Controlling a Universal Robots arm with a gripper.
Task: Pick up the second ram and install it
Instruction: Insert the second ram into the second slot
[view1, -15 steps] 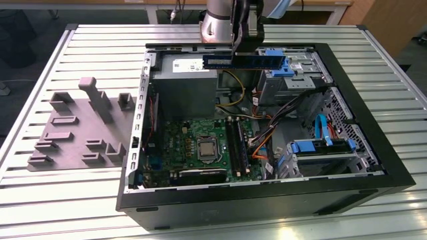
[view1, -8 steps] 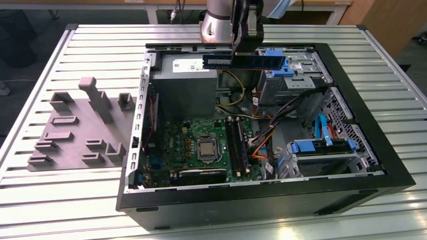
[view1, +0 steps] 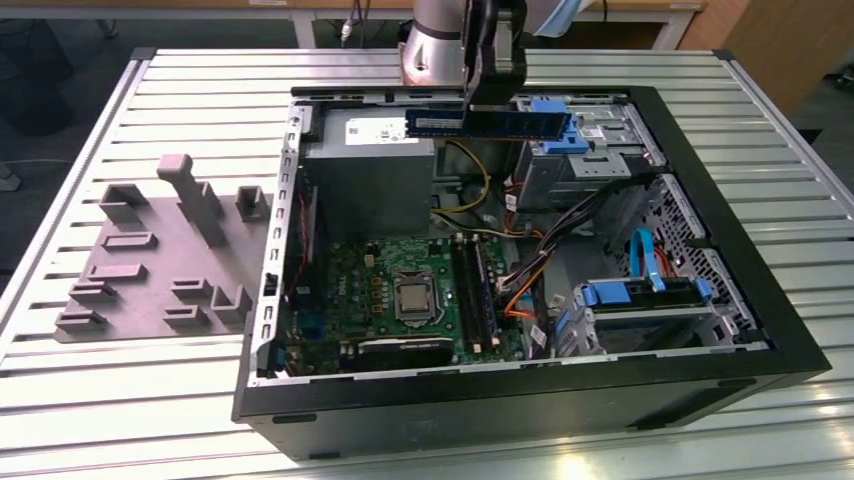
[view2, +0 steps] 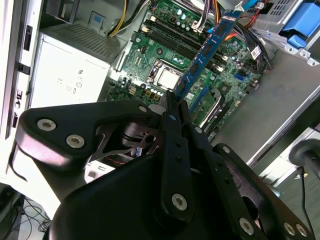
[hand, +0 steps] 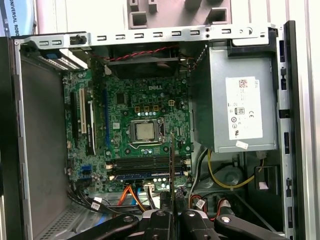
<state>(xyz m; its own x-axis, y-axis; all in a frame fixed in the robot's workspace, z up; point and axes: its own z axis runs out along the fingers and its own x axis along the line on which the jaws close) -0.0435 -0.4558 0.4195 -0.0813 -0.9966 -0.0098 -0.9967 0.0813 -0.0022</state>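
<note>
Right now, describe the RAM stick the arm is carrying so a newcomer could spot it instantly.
Find the open black computer case on the slatted table. Over it, the gripper holds the second ram: a long, flat blue board with dark chips, up in the air, unlike the chunky blue drive-bay clips fixed inside.

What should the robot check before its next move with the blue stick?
1. The tool is shut on the second ram: ok.
2. The ram hangs free and touches nothing else: ok.
3. The ram runs the same way as the memory slots: not ok, it lies crosswise to them.
4. The orange cables are off the slots: ok, they lie beside them.
5. One slot is empty with its latches open: cannot tell.
</note>
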